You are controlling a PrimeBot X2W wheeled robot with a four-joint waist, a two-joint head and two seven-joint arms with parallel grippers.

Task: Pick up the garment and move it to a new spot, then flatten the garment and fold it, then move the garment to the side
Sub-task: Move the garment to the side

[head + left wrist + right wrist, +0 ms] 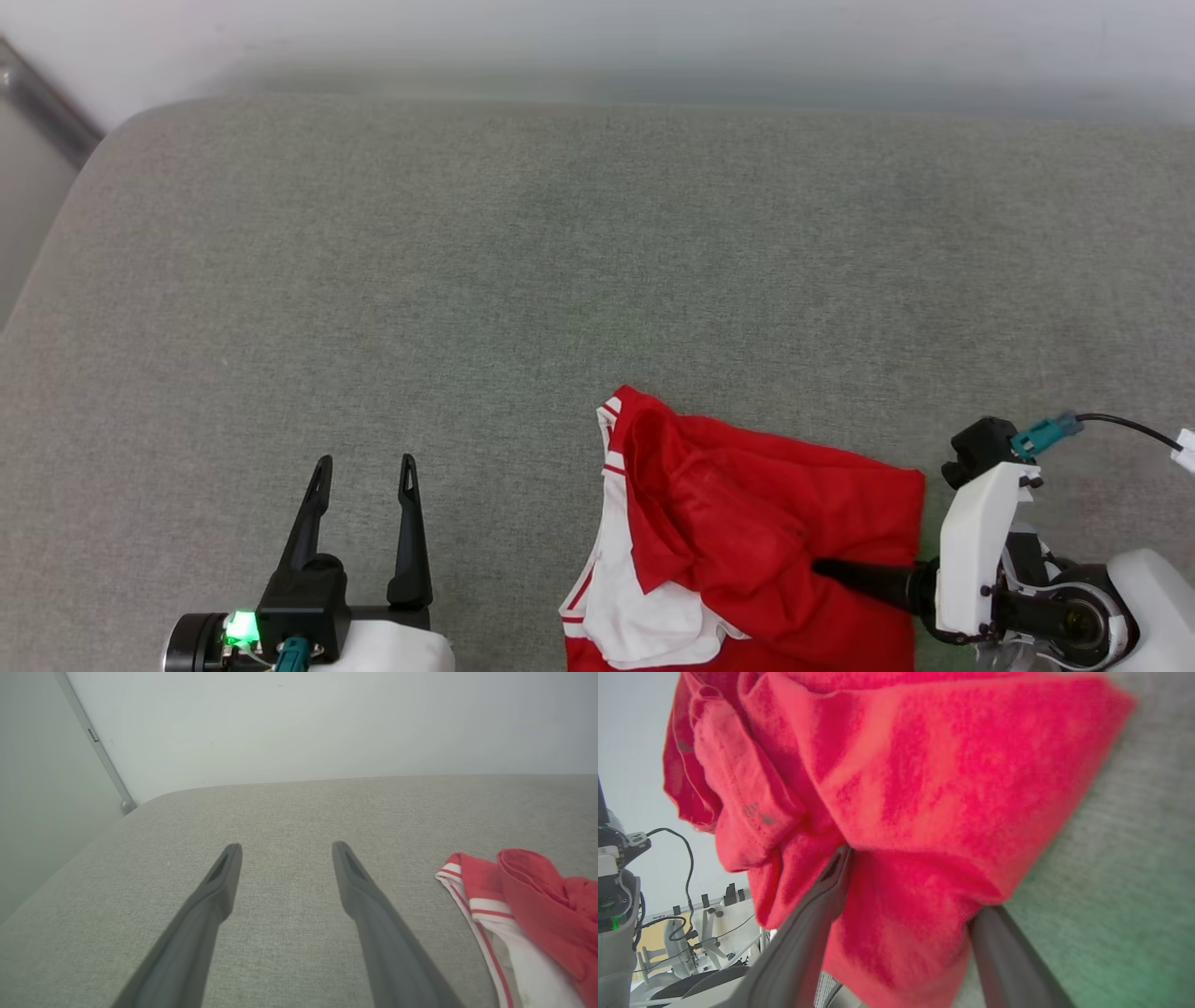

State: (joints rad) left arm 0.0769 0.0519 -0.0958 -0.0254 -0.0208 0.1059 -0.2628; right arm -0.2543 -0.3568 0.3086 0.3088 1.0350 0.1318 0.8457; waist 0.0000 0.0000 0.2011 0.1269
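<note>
Two sets of jaws stand well apart over a grey fabric-covered surface [467, 280], where the garment [747, 532] lies bunched on the robot's side. Red cloth is heaped over white panels with striped trim, and its lettering is out of sight. The right jaws stand spread, set sideways into the heap with red folds between and over their tips. The left jaws, also spread and holding nothing, hover over bare fabric just beside the cloth. The likely risks lie in the grip: closing on so thick a wad could take several layers at once, leaving a lump that will not spread flat, while a shallow bite on one loose fold could slip free mid-lift.
</note>
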